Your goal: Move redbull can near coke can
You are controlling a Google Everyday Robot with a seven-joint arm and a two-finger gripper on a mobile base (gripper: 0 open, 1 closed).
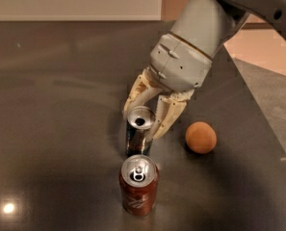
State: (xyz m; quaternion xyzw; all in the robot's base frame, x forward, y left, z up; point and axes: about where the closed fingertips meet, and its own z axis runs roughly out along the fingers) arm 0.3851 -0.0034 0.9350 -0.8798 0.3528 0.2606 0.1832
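The redbull can (136,137) is slim and silver-blue with an open silver top. It stands upright on the dark table (51,105), just behind the coke can. The coke can (138,186) is stout and red-brown with white lettering and a pull tab, and stands upright near the front edge of the view. My gripper (141,121) comes down from the upper right. Its cream fingers (167,114) sit on either side of the redbull can's top, shut on it. A narrow gap separates the two cans.
An orange ball-like fruit (201,137) lies on the table to the right of the cans. The table's right edge (258,114) runs diagonally, with lighter floor beyond it. My arm's grey wrist (190,52) fills the upper right.
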